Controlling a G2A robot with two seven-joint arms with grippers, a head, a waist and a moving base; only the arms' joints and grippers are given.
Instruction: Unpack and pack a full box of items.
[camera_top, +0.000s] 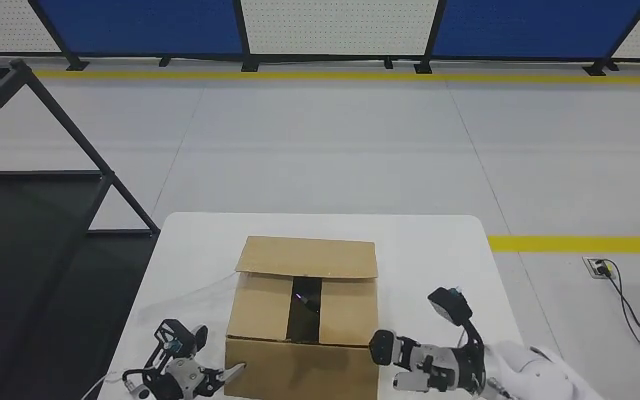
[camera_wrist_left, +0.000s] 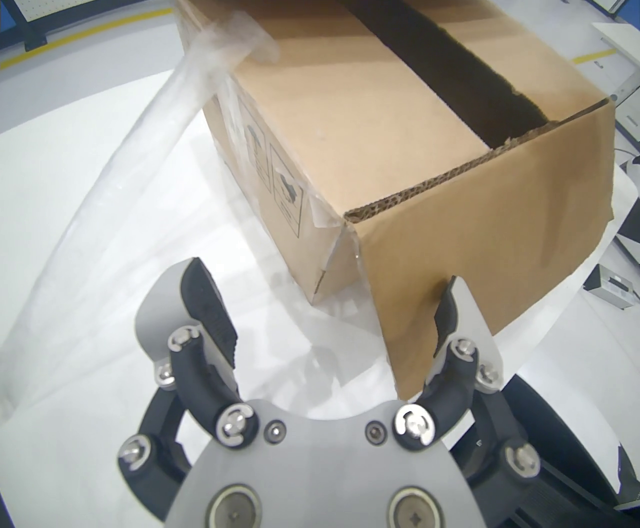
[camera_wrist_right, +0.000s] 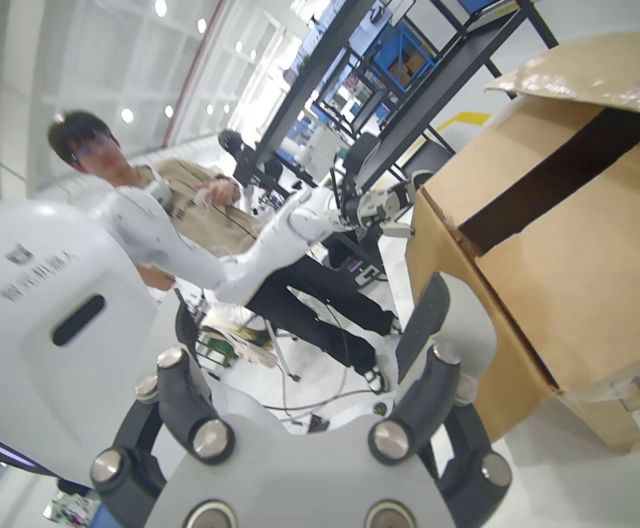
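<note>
Straddling box (camera_wrist_left: 400, 125) corner, left jaws apart

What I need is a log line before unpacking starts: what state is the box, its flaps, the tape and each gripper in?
Box: upright on the table, top partly open.
Side flaps: folded down, with a dark gap between them.
Far flap: lifted.
Tape: peeled loose, one end stuck at the box's top corner.
Left gripper: open, empty, at the box's near corner.
Right gripper: open, empty, beside the box.
</note>
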